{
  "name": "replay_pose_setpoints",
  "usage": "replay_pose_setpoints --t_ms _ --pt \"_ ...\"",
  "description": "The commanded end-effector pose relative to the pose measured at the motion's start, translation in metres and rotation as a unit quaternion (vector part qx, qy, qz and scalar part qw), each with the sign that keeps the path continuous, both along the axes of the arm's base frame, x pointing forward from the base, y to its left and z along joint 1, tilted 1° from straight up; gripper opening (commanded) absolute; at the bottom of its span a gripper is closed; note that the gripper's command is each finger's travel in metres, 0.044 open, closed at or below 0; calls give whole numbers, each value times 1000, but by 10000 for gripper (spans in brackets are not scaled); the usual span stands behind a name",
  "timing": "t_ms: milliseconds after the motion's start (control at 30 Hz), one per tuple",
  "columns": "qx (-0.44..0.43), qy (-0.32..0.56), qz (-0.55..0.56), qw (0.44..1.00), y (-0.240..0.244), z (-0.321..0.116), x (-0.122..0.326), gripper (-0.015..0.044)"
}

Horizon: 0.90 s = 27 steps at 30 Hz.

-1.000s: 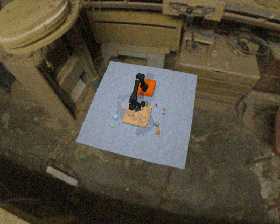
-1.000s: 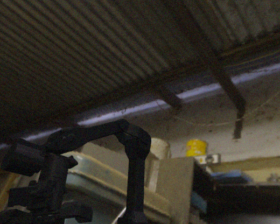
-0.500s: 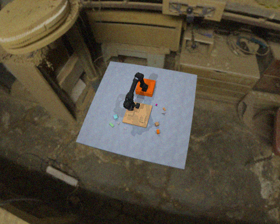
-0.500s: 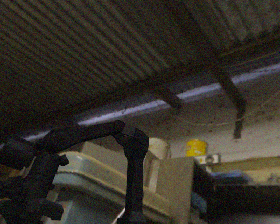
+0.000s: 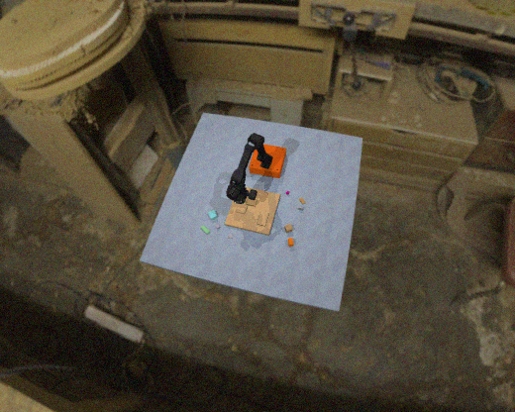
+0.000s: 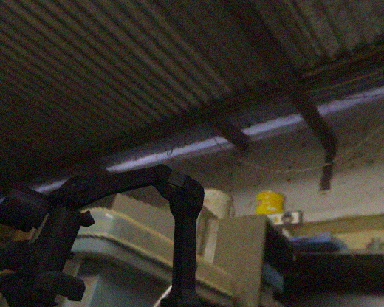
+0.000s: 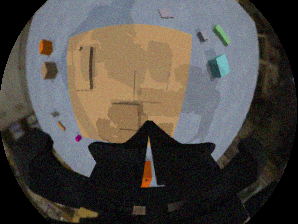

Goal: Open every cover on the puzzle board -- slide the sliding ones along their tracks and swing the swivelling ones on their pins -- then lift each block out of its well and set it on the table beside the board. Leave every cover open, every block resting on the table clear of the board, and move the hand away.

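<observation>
The tan puzzle board (image 5: 249, 226) (image 7: 111, 87) lies flat on the table. Its wooden covers are the same colour. One long cover (image 5: 262, 218) (image 7: 83, 70) has a dark slit along its side; others (image 5: 241, 209) (image 7: 162, 95) show faint edges. Whether any well holds a block cannot be told. My gripper (image 5: 240, 200) (image 7: 148, 123) is shut and empty, above the board near its edge on the arm's side. Off the board lie an orange block (image 5: 291, 242) (image 7: 46, 47), a brown block (image 5: 288, 228) (image 7: 49, 70), a cyan block (image 5: 212, 214) (image 7: 220, 66) and a green block (image 5: 205, 230) (image 7: 221, 35).
Small magenta (image 5: 287, 192) (image 7: 78, 138), tan (image 5: 302, 201) (image 7: 61, 126) and grey pieces also lie on the blue-grey table (image 5: 315, 267). The orange base (image 5: 275, 171) stands behind the board. The exterior view shows only the arm and the room.
</observation>
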State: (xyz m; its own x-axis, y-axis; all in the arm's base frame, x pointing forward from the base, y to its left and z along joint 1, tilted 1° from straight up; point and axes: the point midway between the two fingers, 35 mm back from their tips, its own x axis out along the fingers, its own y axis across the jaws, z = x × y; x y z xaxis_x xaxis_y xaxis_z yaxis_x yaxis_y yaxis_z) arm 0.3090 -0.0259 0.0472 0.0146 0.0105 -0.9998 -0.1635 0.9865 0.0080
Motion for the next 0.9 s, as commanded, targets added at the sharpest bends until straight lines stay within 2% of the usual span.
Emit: replay_pose_setpoints --t_ms 0,867 --pt "-2 -3 -3 1000 -1 1 1 0" --pt "-2 -3 -3 1000 -1 -13 3 0"
